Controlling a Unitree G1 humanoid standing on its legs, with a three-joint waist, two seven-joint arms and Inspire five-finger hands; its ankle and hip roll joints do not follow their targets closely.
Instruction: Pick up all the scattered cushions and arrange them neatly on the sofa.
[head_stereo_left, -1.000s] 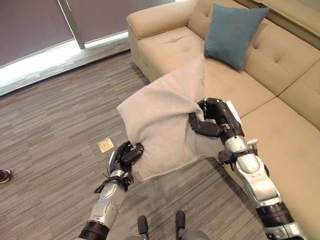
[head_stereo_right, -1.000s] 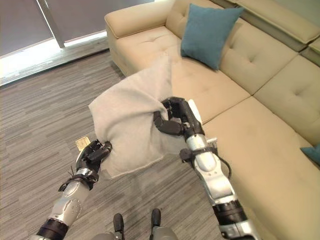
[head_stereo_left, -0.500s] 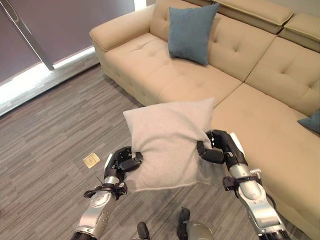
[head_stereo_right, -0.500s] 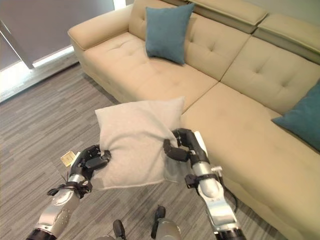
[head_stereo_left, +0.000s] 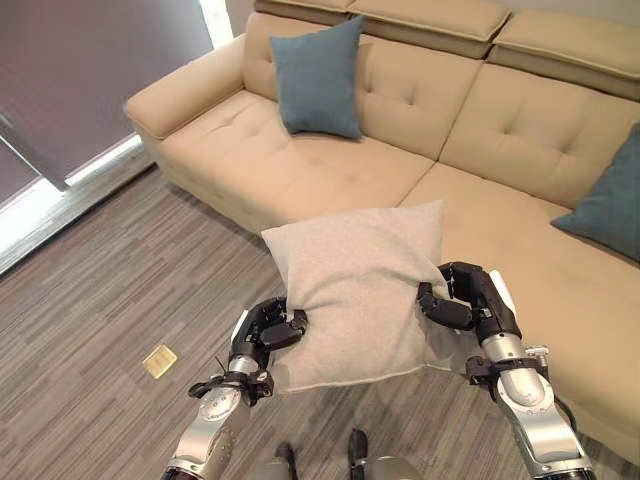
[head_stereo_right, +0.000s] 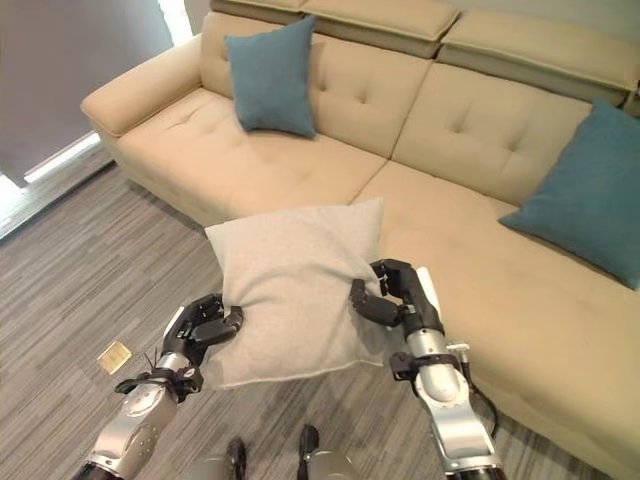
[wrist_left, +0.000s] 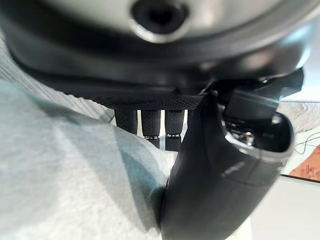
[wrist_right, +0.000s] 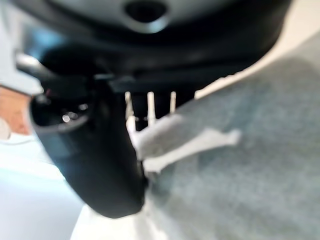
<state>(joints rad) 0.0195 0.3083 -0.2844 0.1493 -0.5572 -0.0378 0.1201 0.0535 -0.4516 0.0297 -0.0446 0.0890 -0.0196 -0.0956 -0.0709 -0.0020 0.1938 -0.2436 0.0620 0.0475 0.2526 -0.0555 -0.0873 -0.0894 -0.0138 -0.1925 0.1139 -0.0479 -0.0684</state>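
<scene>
I hold a light grey cushion in the air in front of the beige sofa, over the front edge of its seat. My left hand is shut on the cushion's lower left edge, my right hand on its right edge. Both wrist views show each thumb pinching grey fabric. A blue cushion leans upright against the sofa back on the left seat. Another blue cushion leans against the back on the right seat.
A small tan card lies on the grey striped carpet to my left. A window with a bright floor strip runs along the far left. The sofa's middle seat lies between the two blue cushions.
The view has swung right along the sofa, bringing the second blue cushion into view. The grey cushion stays in both hands, now held flatter and nearer the middle seat.
</scene>
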